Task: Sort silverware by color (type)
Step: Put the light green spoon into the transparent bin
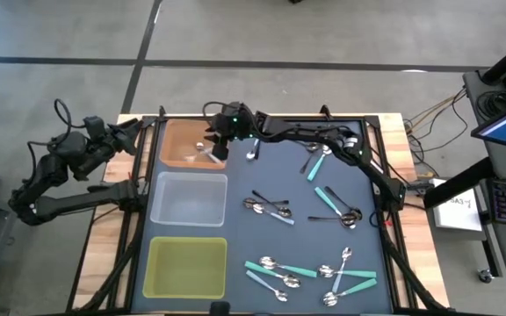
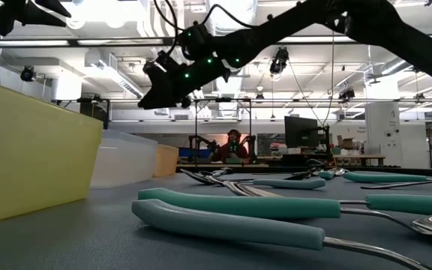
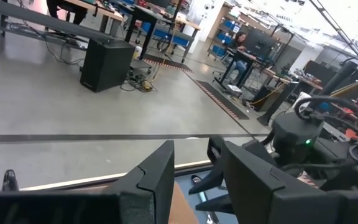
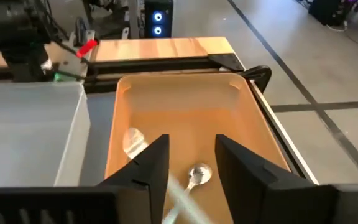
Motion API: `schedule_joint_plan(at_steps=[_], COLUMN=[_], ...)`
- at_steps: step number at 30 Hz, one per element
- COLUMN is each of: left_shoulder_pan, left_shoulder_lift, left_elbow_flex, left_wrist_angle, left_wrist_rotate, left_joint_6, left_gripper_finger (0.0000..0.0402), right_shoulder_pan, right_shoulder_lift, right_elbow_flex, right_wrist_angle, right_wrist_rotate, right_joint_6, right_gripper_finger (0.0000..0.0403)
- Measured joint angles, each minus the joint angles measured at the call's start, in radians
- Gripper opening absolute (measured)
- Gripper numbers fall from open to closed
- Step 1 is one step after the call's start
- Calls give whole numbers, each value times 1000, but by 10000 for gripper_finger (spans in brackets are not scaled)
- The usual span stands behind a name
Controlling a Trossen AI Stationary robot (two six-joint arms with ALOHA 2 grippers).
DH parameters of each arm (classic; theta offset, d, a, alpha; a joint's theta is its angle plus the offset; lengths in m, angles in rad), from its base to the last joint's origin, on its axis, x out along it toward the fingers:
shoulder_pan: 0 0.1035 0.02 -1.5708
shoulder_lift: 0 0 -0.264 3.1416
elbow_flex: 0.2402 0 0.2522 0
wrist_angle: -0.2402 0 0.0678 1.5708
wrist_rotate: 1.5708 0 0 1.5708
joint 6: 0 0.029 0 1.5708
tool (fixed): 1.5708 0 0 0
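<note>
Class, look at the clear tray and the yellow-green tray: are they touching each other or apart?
Apart. The high view shows a dark strip of mat between the clear tray and the yellow-green tray.

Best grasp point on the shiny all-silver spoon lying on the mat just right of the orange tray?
Judging from the high view, grip the all-silver spoon mid-handle, coming straight down with the fingers across its width. It lies flat on the dark mat, right against another spoon, so the thin stem is not free on both sides. The right gripper hangs nearby over the orange tray.
</note>
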Motion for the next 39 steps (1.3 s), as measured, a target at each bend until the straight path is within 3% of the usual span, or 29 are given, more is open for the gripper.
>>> schedule_joint_plan(at_steps=[7,12,17,21,28,39], left_shoulder_pan=[0,0,0,0,0,0], left_shoulder_lift=[0,0,0,5,17,60], left_elbow_flex=[0,0,0,0,0,0], left_wrist_angle=[-17,-20,-20,-19,-17,55], left_wrist_rotate=[47,59,59,59,59,1], left_joint_6=[0,27,29,29,27,38], left_gripper_finger=[115,115,115,115,115,115], right_shoulder_pan=[-4,-47,-95,-110,-108,-58], right_shoulder_lift=[-60,-141,-181,-209,-322,-610], right_elbow_flex=[0,1,-6,-69,-359,-836], right_wrist_angle=[-127,-457,-819,-1000,-1019,-914], right_wrist_rotate=[92,209,233,258,319,341], right_joint_6=[147,187,339,423,625,1167], right_gripper_finger=[139,130,123,123,123,121])
